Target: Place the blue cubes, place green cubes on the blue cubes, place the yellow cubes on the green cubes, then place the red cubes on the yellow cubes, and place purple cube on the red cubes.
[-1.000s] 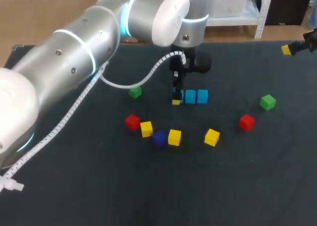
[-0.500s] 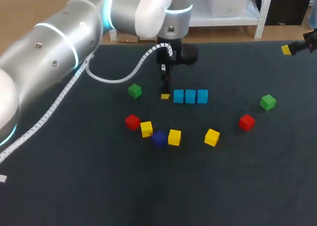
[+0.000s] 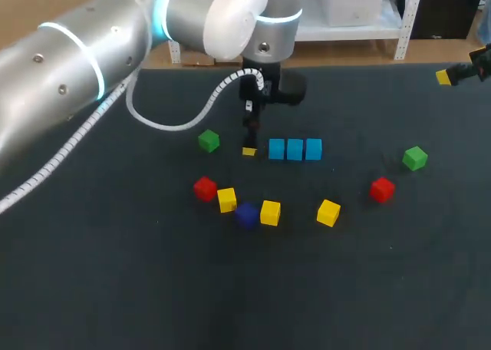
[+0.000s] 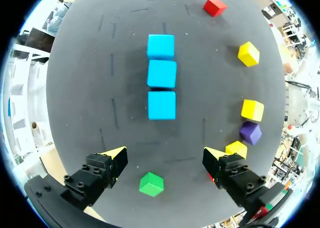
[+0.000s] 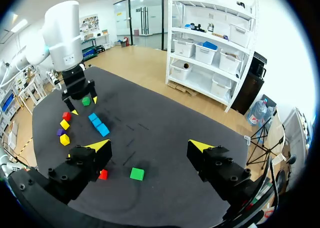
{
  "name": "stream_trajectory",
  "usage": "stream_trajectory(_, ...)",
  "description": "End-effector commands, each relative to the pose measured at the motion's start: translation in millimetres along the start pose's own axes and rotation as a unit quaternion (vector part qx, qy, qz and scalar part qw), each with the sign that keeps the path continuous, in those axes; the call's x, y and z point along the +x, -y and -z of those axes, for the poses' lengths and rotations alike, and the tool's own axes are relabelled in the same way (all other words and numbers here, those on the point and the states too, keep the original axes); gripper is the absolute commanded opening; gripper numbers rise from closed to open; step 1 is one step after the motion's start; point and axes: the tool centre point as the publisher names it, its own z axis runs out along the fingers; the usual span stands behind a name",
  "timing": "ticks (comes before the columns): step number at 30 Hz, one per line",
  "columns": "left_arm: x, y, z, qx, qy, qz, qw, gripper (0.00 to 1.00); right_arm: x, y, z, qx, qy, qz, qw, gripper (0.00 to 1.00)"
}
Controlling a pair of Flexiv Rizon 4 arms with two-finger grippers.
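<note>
Nearest us, a purple cube (image 3: pixel 246 214) sits flanked by yellow cubes (image 3: pixel 269 212), red cubes (image 3: pixel 205 188) outside them. Beyond, our left claw (image 4: pixel 164 154) hangs open between a green cube (image 3: pixel 208 141) and the row of blue cubes (image 3: pixel 294 149). Our right claw (image 5: pixel 150 145) gapes empty at the tabletop's (image 3: pixel 383 97) far right corner.

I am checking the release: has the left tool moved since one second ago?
Yes. The left tool has moved away from the row of blue cubes, toward the green cube.

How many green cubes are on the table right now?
2. One green cube sits left of the blue row; the other lies far right, near a red cube. None appears hidden.
</note>
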Motion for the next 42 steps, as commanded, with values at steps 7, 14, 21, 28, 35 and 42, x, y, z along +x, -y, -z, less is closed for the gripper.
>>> stream_trajectory(7,44.5,18.8,-0.9,-0.048,-0.020,0.041,0.998,1.00,0.1,1.2,0.7,-0.003,0.000,0.000,1.000,1.00)
stream_trajectory(14,78.0,12.9,-13.3,-0.039,-0.015,0.131,0.991,1.00,0.1,1.2,0.7,-0.003,0.000,0.000,1.000,1.00)
stream_trajectory(21,94.2,0.6,-26.0,-0.038,0.003,0.206,0.978,1.00,0.1,1.2,0.7,-0.003,0.000,0.000,1.000,1.00)
stream_trajectory(28,93.3,-8.6,-23.7,-0.042,0.029,0.257,0.965,1.00,0.1,1.2,0.7,-0.003,0.000,0.000,1.000,1.00)
stream_trajectory(35,85.8,-18.7,-26.6,-0.038,0.038,0.277,0.959,0.86,0.1,1.2,0.7,-0.003,0.000,0.000,1.000,1.00)
stream_trajectory(42,75.9,-19.5,-34.7,-0.025,0.040,0.293,0.955,0.57,0.1,1.2,0.7,-0.003,0.000,0.000,1.000,1.00)
